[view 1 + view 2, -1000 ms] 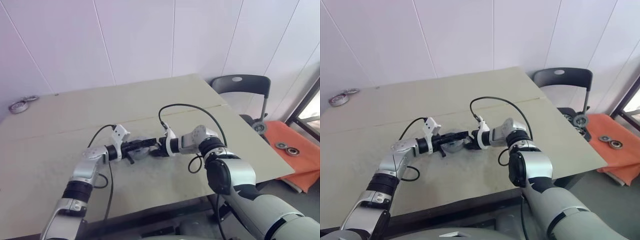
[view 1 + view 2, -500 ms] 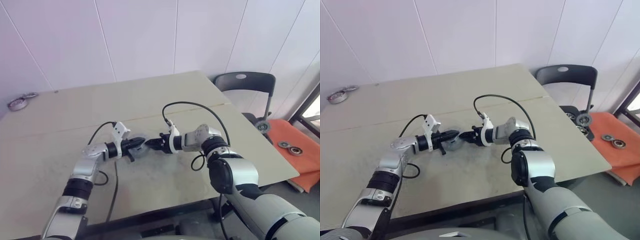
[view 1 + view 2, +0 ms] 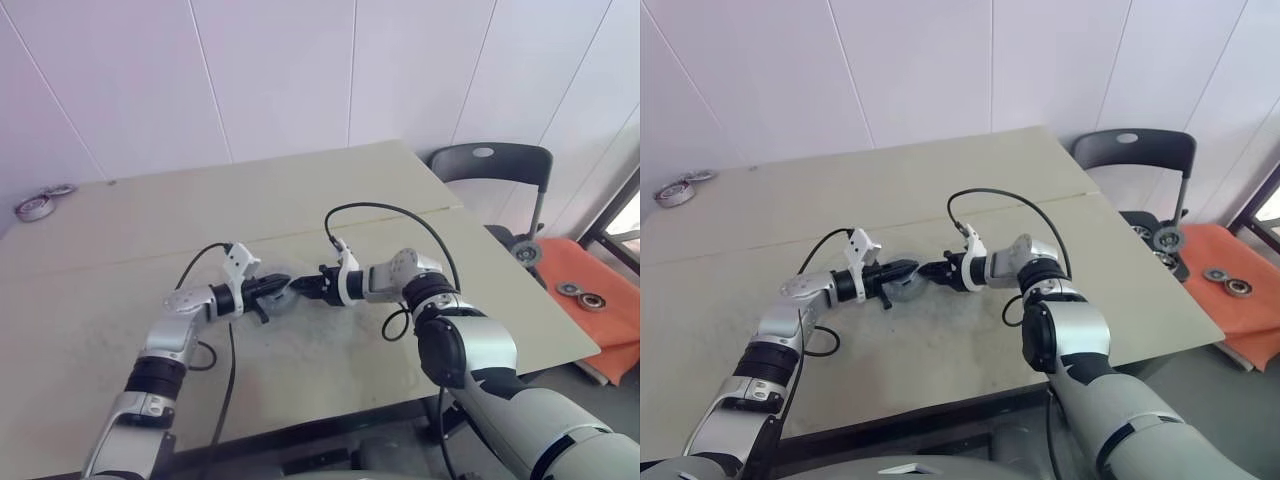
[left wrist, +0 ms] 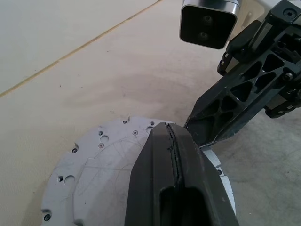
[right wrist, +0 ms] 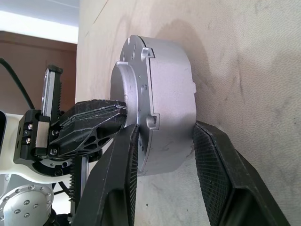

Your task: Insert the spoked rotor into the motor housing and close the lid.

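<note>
Right pincer has closed in from wide open since the earlier frame and now clamps the motor housing by its rim, one finger on the lid side, the other against the side wall next to the table. Head camera also shifted a bit; the housing itself hasn't gone anywhere. It sits flat at the centre of the head view, between my two pincers. Left pincer is fully closed on nothing, tip lying over the lid. Progress, my read: a silver plate with screw holes covers the whole top and no copper windings are exposed, so the lid looks on. Can't tell from here whether the spoked rotor is under it. Likely left: confirm the lid is seated flush, then let go with both. Room: housing is well in from every table edge, and there's bare tabletop all round it. Tight spot is the middle, where both sets of fingertips meet almost nose to nose over the housing, so each arm should back out along its own line. Metal rings at upper left and the chair at upper right are well apart from the work.
</note>
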Available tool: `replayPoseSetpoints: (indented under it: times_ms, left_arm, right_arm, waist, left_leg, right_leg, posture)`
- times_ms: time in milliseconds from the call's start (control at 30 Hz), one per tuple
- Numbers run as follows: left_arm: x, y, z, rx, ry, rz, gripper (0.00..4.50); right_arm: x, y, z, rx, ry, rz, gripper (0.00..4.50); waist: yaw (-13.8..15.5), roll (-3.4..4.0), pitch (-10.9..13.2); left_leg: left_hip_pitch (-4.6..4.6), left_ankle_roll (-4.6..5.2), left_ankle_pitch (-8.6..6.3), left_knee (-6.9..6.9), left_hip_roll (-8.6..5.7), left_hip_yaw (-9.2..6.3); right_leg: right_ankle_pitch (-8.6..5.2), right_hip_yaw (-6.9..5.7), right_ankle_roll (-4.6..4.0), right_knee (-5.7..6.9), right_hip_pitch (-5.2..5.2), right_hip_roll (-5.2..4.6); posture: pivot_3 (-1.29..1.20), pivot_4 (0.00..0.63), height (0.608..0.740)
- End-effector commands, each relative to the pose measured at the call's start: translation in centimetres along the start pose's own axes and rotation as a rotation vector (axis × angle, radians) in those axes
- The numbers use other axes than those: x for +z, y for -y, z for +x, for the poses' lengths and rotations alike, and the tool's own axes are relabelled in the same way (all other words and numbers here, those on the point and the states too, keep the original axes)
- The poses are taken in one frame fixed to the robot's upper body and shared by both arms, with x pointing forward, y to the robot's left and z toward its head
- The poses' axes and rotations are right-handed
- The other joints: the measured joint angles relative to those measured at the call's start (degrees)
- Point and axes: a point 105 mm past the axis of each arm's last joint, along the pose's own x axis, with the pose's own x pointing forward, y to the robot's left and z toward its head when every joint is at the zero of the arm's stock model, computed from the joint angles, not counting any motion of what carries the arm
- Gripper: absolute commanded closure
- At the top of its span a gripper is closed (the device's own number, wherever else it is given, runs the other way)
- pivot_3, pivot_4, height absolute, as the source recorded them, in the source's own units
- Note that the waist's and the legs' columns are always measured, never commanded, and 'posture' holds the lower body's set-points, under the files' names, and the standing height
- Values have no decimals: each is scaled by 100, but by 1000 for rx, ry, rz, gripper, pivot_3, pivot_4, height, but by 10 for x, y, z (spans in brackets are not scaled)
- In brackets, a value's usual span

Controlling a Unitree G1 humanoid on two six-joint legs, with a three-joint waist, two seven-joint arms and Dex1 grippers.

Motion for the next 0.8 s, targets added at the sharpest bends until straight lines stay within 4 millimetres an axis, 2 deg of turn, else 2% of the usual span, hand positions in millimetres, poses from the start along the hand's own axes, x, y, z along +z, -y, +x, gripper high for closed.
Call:
replayPoseSetpoints:
  times_ms: [33,300,433,667,800]
  left_arm:
    - [-54,5,-6,17,-170,-126,4500]
    - [-35,-5,-16,39,-105,-120,4500]
    - [-9,-12,-28,53,-27,-103,4500]
    - [26,-32,-54,135,60,-63,4500]
    - [51,-43,-72,193,140,-46,4500]
  right_arm:
    - [1,-18,8,32,-23,-49,3088]
    - [0,-18,10,25,-25,-55,3092]
    - [-2,-17,11,24,-28,-57,3092]
    - [-3,-13,13,4,-22,-52,3092]
    - [-4,-12,14,4,-21,-50,3092]
  waist:
    - [0,0,0]
    - [-23,-11,10]
    - [-52,-16,12]
    - [-108,-28,13]
    - [-119,-47,23]
  left_leg:
    - [0,0,0,-1,0,0]
    - [-1,0,0,-8,0,0]
    - [-10,0,1,-21,2,0]
    - [-98,-7,5,-18,3,-4]
    - [-109,-7,6,-20,3,-4]
  right_leg:
    - [0,0,0,-1,0,0]
    - [1,1,1,-2,-13,0]
    - [5,4,3,3,-52,0]
    - [25,7,-12,4,-137,-1]
    - [36,7,-28,4,-152,-2]
  posture:
    - [0,0,740]
    - [0,0,740]
    - [0,0,740]
    - [0,0,740]
    - [0,0,740]
